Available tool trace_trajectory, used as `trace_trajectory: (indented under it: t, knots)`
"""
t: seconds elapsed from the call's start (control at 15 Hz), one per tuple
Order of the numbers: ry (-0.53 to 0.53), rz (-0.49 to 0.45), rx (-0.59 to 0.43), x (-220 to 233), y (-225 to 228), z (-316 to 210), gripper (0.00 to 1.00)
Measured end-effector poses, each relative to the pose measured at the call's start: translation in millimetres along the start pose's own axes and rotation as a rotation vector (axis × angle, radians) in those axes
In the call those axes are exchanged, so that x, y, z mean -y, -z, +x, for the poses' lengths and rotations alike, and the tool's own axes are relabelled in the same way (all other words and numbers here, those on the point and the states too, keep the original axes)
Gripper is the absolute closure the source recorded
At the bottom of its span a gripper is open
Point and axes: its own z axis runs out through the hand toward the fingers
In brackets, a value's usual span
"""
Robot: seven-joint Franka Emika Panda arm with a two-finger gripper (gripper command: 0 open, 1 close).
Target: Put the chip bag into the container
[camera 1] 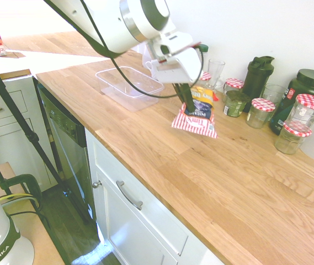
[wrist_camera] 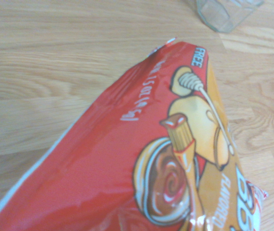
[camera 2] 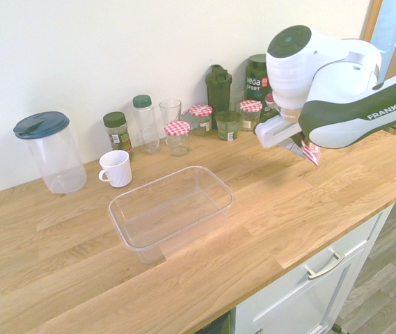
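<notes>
Gripping one chip bag [camera 1: 196,113], the jaws hang near one empty container [camera 2: 170,209].

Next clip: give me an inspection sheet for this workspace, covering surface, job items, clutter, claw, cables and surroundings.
Surface: wooden countertop, bare in front.
Job's things: chip bag hanging in the claw, lifted off the counter; clear plastic container empty.
Clutter: jars with red-checked lids, white mug, blue-lidded pitcher, dark shaker bottle along the wall.
Claw: claw shut on the bag's top.
Cables: black cable looped along the arm.
Surroundings: white cabinets, dishwasher.
</notes>
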Motion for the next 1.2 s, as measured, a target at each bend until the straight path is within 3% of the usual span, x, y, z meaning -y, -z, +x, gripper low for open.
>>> trace_trajectory:
  t: [0.27,0.4,0.87,0.93,1.2]
  knots:
    - [0.085,0.048,-0.062,44.8,95.7,-81.2,1.00]
    - [0.129,0.043,-0.085,71.1,119.6,-106.6,1.00]
    - [0.271,-0.038,-0.112,164.1,103.6,-213.5,1.00]
    - [0.281,-0.048,-0.114,169.9,103.2,-224.0,0.00]
    - [0.294,-0.087,-0.111,188.9,85.4,-240.0,0.00]
